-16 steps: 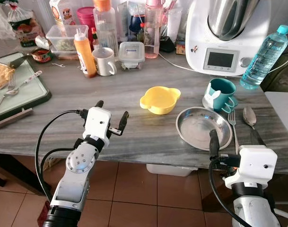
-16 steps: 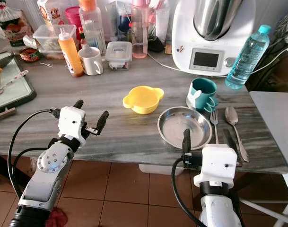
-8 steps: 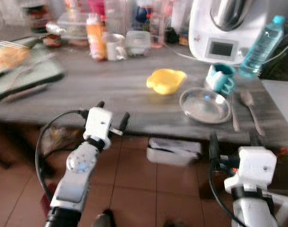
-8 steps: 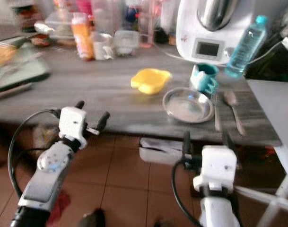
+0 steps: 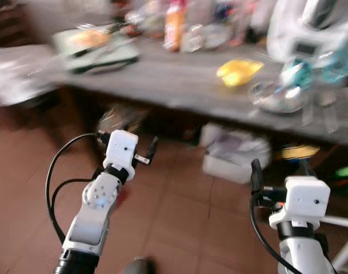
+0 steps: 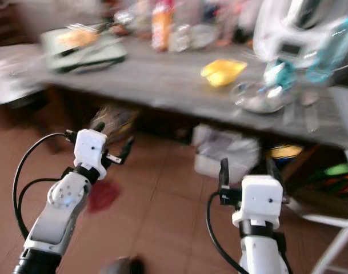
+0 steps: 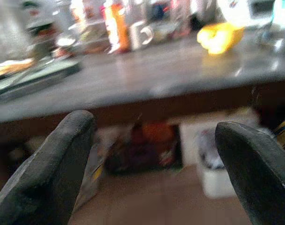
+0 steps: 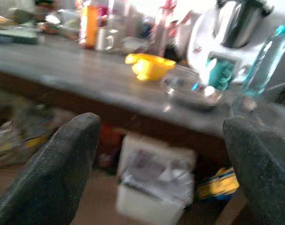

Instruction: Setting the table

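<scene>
Fingers: both pairs spread wide with nothing between them; left gripper (image 5: 134, 147) and right gripper (image 5: 279, 171) hang over the tiled floor (image 5: 179, 228), near side of the table (image 5: 162, 91).
Why held so: judged a carrying pose for walking, arms forward and unloaded; the blur suits a moving camera.
Place setting: metal plate (image 5: 275, 97) lies at the table's right end, yellow bowl (image 5: 238, 71) just left and farther, teal cup (image 6: 279, 74) behind the plate.
Relative to fingers: all three sit well apart from both grippers, lower and farther; the right gripper is the closer one.
Cutlery: too blurred to tell.
Far left: green tray (image 5: 96, 48) with food.
</scene>
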`<state>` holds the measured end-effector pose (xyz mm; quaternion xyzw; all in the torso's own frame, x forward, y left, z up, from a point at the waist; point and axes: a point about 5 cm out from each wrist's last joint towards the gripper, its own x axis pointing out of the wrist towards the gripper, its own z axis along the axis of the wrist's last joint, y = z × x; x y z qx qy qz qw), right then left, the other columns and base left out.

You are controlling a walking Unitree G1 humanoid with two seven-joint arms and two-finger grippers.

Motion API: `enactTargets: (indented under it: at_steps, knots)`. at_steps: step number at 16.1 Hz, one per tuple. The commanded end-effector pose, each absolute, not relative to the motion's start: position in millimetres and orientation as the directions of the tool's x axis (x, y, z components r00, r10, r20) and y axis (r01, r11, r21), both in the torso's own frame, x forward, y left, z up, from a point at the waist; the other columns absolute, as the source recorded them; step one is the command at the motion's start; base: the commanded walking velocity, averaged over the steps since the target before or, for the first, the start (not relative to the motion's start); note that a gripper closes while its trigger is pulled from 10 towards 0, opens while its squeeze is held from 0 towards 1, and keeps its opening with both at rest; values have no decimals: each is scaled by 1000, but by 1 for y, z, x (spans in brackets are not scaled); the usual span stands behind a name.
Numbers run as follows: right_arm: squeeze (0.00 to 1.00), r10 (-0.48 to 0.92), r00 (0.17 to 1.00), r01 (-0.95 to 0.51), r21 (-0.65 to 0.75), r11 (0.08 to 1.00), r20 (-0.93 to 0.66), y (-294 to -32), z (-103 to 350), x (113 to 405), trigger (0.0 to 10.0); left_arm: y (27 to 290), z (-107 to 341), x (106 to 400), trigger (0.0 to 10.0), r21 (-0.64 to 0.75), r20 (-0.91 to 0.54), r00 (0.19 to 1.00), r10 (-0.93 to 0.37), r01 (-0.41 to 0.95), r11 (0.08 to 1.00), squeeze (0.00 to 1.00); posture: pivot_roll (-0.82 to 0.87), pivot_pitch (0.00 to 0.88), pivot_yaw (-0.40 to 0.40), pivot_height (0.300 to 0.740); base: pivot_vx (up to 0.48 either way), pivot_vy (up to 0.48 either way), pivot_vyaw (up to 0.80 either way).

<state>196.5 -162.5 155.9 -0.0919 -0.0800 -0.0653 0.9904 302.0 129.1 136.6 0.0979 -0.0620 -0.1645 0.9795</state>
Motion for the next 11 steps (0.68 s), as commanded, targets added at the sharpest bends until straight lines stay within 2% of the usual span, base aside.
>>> enactTargets:
  at_steps: [1, 7, 11]
  knots:
    - [0, -129, 978, 158, -178, 971, 166, -165, 155, 194, 10000, 122, 135, 301, 10000, 231, 80, 919, -387, 360, 904, 0, 26, 113, -27, 740, 0, 0, 0]
    - [0, -168, 982, 181, -185, 966, 81, -174, 129, 192, 10000, 117, 100, 299, 10000, 207, -40, 902, -429, 428, 880, 0, 36, 110, -32, 740, 0, 0, 0]
    - [0, -181, 983, 182, -192, 964, 27, -181, 109, 193, 10000, 122, 70, 298, 10000, 222, -140, 901, -410, 432, 874, 0, 37, 101, -26, 740, 0, 0, 0]
